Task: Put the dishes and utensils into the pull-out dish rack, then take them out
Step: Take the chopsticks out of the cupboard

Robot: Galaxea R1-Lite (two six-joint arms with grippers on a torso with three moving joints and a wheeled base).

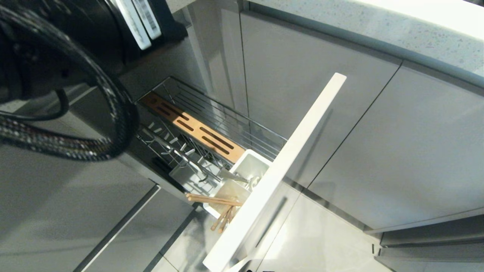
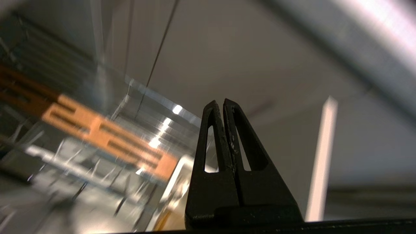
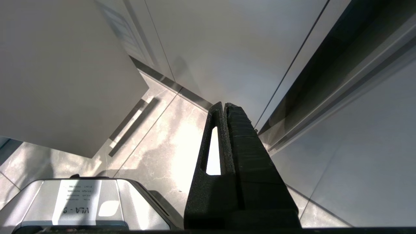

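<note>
left arm (image 1: 64, 87): dark, cabled, upper left over the rack's rear
left end effector (image 2: 223, 103): fingers together, holding nothing
rack (image 1: 227, 119): pulled out, wooden strip (image 1: 194, 126) along it
chopsticks (image 1: 213, 200): in white caddy (image 1: 261, 158) by the front panel (image 1: 280, 170), tips sticking out
spoon (image 1: 232, 175): in caddy
right end effector (image 3: 225, 106): fingers together, empty, above floor

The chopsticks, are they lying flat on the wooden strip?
No, the chopsticks poke out of the white caddy by the front panel.
</note>
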